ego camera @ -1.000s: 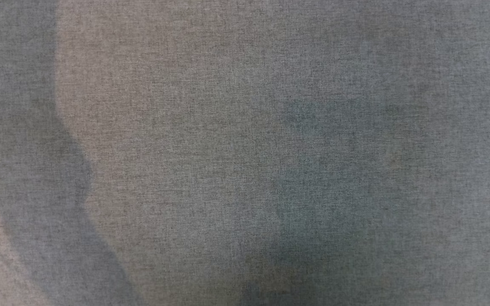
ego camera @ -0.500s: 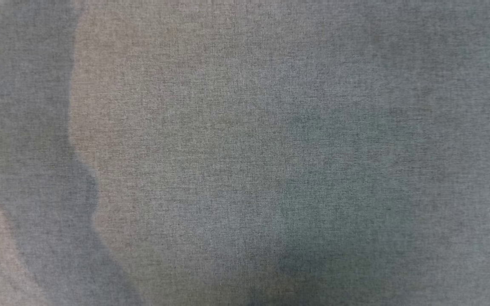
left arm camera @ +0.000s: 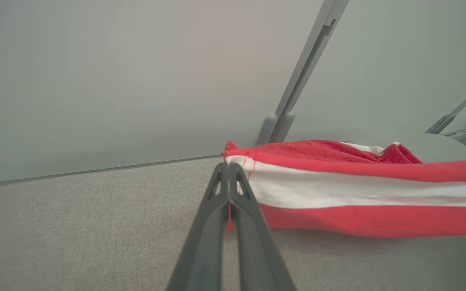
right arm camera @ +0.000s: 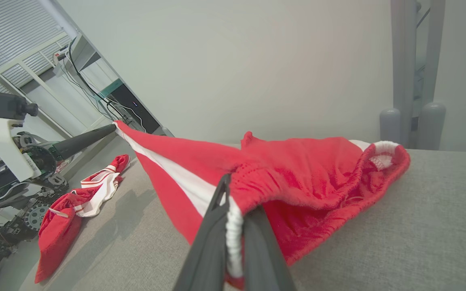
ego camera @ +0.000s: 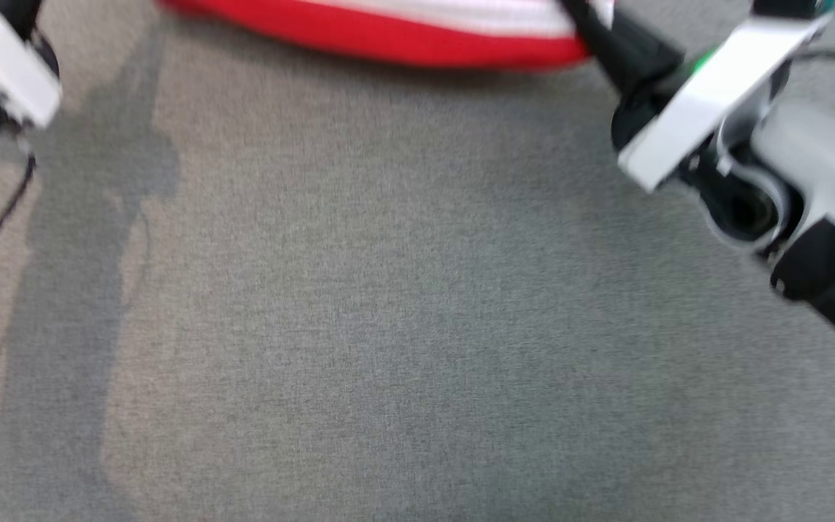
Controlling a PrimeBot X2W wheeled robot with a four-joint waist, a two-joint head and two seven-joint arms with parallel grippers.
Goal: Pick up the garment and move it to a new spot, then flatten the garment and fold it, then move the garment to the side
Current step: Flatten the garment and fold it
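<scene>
Red-and-white garment (right arm camera: 297, 182) is stretched between both grippers over the far part of the grey fabric worktop (ego camera: 388, 290).

Left gripper (left arm camera: 229, 165): fingers pressed together, pinching the stitched corner of the garment. From that corner the red/white/red stripes run off toward the right edge of the left wrist view. The lower red edge sits low over the worktop with a shadow under it; whether it touches, cannot tell.

Right gripper (right arm camera: 237, 194): clamped on the white elastic hem, red cloth draped over one finger. Beyond it the bunched end of the garment rests on the worktop, rolled white rim facing up.

Head view is motion-blurred. It gives just a strip of the garment (ego camera: 388, 32) at the top edge, with the right gripper's dark fingers (ego camera: 584, 22) reaching into it from the upper right. A white wrist bracket (ego camera: 4, 65) sits at the upper left.

Right wrist view adds the left gripper (right arm camera: 111, 127) from the side, its tip at the garment's taut far corner. It also shows a second red-and-white cloth heap (right arm camera: 83, 194) lying on the worktop under the left arm, near that side's edge, well apart from the held garment.

Left wrist view adds a grey frame post (left arm camera: 297, 81) rising behind the worktop's back edge, against a plain wall (left arm camera: 115, 81).
</scene>
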